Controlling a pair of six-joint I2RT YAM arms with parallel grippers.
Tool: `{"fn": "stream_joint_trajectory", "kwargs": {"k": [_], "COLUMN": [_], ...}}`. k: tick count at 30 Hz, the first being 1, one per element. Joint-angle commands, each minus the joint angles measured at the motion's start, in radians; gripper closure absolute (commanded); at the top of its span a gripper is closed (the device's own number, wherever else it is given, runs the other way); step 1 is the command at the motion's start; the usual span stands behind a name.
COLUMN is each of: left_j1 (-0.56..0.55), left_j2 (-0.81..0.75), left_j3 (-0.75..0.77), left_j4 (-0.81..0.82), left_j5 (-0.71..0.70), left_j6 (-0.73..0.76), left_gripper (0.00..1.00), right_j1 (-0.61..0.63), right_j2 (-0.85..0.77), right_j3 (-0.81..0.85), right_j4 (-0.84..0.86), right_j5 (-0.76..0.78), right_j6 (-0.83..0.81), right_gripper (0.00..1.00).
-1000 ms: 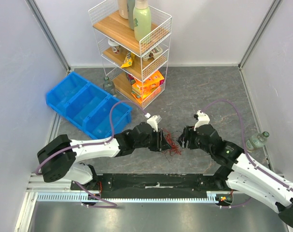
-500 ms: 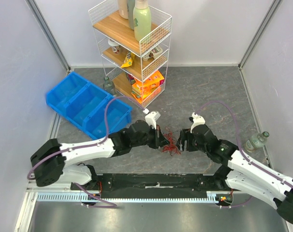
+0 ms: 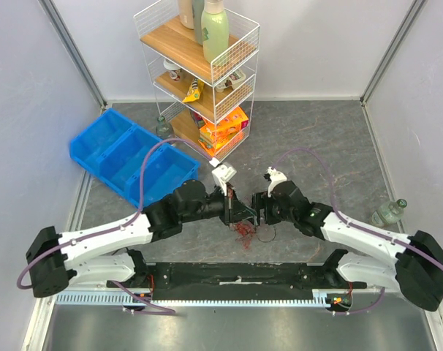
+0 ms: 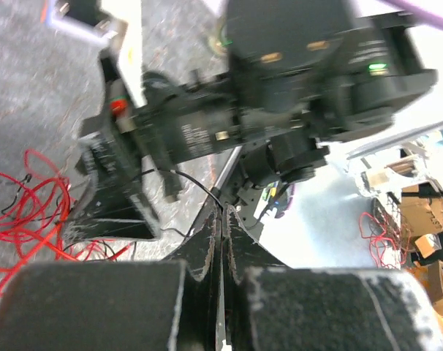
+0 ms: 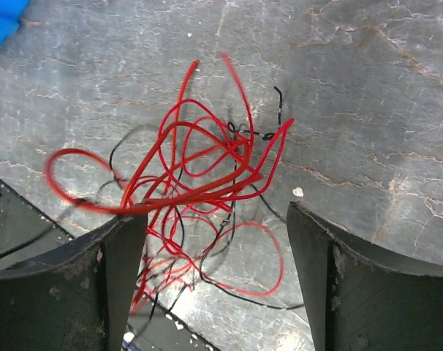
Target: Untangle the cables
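Left gripper [image 4: 221, 210] has its fingers squeezed together, and a black strand of the cables [image 5: 199, 175] looks pinched right at the tips, being pulled upward. Right gripper [image 5: 216, 218] is spread wide, with the red-and-black tangle just below and between its fingers, so it's likely lining up on a loop.

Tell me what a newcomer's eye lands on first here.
The tangle of red and black wires lies on the grey table near its front edge. The right gripper hangs open over it, facing the left gripper, shut, seemingly pinching a black strand. Behind stand a wire shelf rack and blue bins.
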Motion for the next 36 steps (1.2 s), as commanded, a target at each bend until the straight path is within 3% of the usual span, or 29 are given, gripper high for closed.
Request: {"fn": "stream_joint_trajectory", "kwargs": {"k": [1, 4, 9, 15, 25, 30, 33, 36], "left_j1": [-0.005, -0.005, -0.004, -0.005, -0.005, -0.005, -0.005, -0.005], "left_j2": [-0.132, -0.192, -0.227, -0.178, -0.105, -0.053, -0.039, -0.043], "left_j3": [0.059, 0.157, 0.456, 0.829, 1.262, 1.322, 1.285, 1.235], "left_j4": [0.066, 0.017, -0.176, -0.368, -0.507, -0.546, -0.558, -0.541], "left_j5": [0.063, 0.054, 0.028, 0.002, -0.041, -0.034, -0.075, -0.110], "left_j6": [0.110, 0.167, 0.287, 0.338, 0.394, 0.376, 0.370, 0.378], "left_gripper": [0.98, 0.98, 0.99, 0.98, 0.98, 0.98, 0.98, 0.98], "right_j1": [0.002, 0.002, -0.029, -0.135, -0.302, -0.304, -0.287, -0.174], "right_j2": [0.054, 0.062, 0.028, 0.024, 0.050, -0.016, -0.084, -0.180], "right_j3": [-0.009, -0.038, -0.032, -0.040, -0.034, 0.010, 0.052, 0.086], "right_j4": [0.085, 0.080, -0.020, -0.037, -0.101, -0.162, -0.150, -0.139], "right_j5": [0.061, 0.140, 0.312, 0.296, 0.347, 0.358, 0.213, 0.146], "right_j6": [0.036, 0.064, 0.084, 0.059, 0.016, -0.051, -0.178, -0.223], "right_gripper": [0.17, 0.17, 0.16, 0.15, 0.15, 0.15, 0.14, 0.12]}}
